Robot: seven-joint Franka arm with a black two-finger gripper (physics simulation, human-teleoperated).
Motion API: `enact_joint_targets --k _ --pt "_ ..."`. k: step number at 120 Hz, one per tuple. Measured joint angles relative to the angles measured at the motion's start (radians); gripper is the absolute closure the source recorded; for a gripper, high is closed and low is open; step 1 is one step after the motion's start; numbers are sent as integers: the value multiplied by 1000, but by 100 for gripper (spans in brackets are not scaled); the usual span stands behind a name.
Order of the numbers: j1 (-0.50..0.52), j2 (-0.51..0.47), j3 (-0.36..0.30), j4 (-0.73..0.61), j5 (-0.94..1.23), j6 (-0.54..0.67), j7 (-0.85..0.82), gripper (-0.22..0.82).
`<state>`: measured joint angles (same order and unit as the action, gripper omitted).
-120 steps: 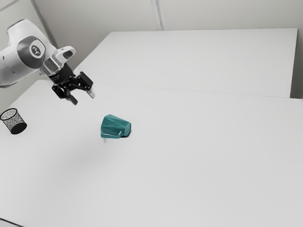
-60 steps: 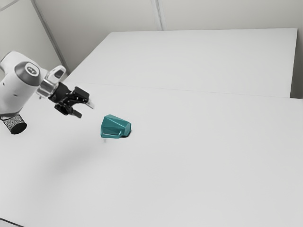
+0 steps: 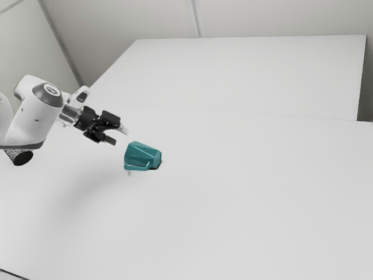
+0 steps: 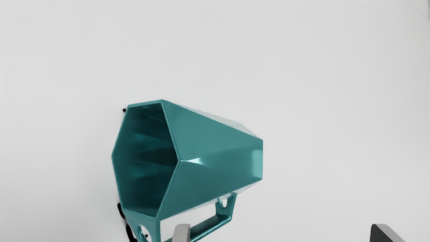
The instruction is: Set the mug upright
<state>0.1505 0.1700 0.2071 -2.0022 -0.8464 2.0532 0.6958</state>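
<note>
- At the exterior view's far left, a dark mesh pencil cup [image 3: 22, 158], probably, since the robot arm [image 3: 36, 116] covers much of it. A low elbow could knock it.
- Next, the black two-finger gripper [image 3: 117, 135], its fingers spread wide with nothing between them, near the mug and above the table [image 3: 233, 210].
- Then the teal faceted mug [image 3: 140, 156], on its side on the table, mouth toward the exterior view's left, base toward its right. Its taper could make it squirt free if pinched on sloping walls.
- In the wrist view, one fingertip overlaps the mug's handle [image 4: 231, 210] and the other lies well past the base; descending so off-centre could land a finger on the handle and roll the mug.
</note>
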Motion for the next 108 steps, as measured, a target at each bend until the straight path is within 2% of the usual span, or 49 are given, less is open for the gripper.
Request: enact_joint_targets --k 56,108 --pt "33 112 0 58 -50 -70 80 2" --pt "33 207 -5 135 -56 -76 110 2"
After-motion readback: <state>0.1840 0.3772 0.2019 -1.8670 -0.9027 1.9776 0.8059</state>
